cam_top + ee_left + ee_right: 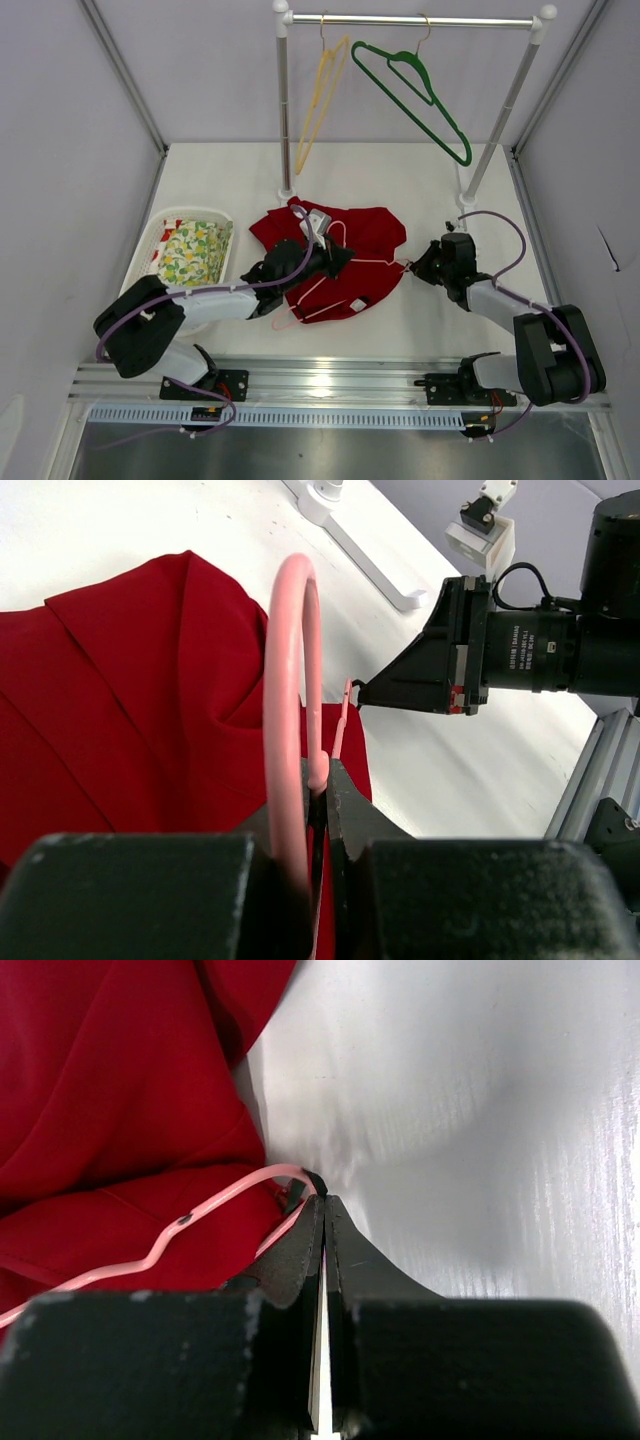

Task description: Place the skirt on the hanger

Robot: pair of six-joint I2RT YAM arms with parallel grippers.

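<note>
The red skirt (372,232) lies crumpled on the table's middle; it also shows in the left wrist view (120,700) and the right wrist view (110,1090). The pale pink hanger (372,262) lies across it. My left gripper (340,258) is shut on the hanger at the base of its hook (290,660), jaws (322,770) pinched together. My right gripper (410,266) is at the skirt's right edge, jaws (322,1200) shut on the hanger's end corner (215,1200), where a small dark piece sits. That gripper's tip also shows in the left wrist view (362,694).
A white basket (160,228) at the left holds a yellow-green floral cloth (195,252). A rack rail (415,20) at the back carries a yellow hanger (320,95) and a dark green hanger (415,85). The rack's foot (370,565) lies beyond the skirt.
</note>
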